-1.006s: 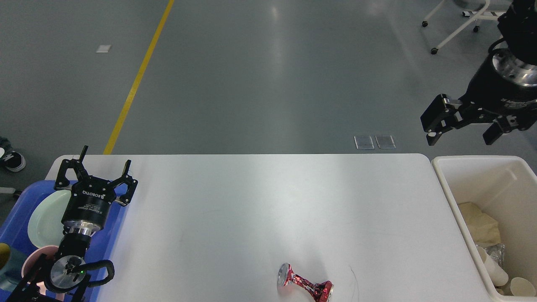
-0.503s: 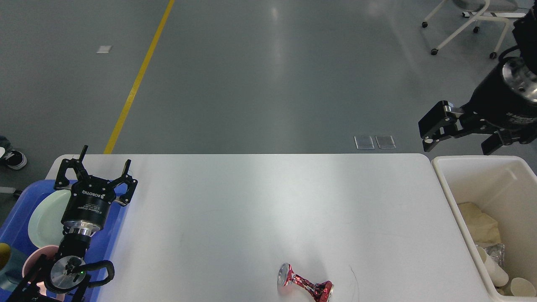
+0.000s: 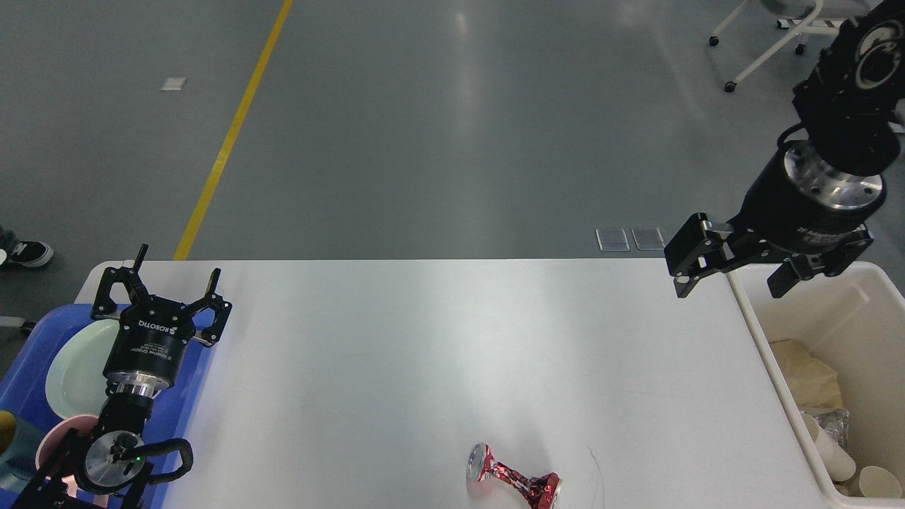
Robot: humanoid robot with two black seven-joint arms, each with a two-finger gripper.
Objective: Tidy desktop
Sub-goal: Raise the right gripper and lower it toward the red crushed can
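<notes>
The right pincer (image 3: 735, 277) hung empty with its fingers spread apart, above the far right corner of the bench (image 3: 438, 353), straddling the seam between that corner and the cream-white bin (image 3: 749, 311). Its pose, judged from that spot alone, suited an arm passing between the bin and the bench, since the bin is plainly where rubbish goes: it held crumpled paper (image 3: 806, 382), a scrap of foil and several paper cups (image 3: 831, 452). The left pincer (image 3: 164, 286) was likewise parted and gripping nothing, poised over the blue tray (image 3: 28, 360) at the left edge, where the crockery was gathered: a pale green plate (image 3: 74, 364) and a pink cup (image 3: 56, 442).

The bench itself, the wide white top filling the middle of the view, was nearly bare. One crushed red can (image 3: 512, 481) lay on its side near the front edge, right of centre and well apart from both pincers; it looked to be the last item to clear, and closer to the bin side.

Much was cut off. The bin's right part ran out of view, as did the tray's left part. The left arm covered part of the plate and cup. A dark object at the tray's near left corner was too clipped to name.
</notes>
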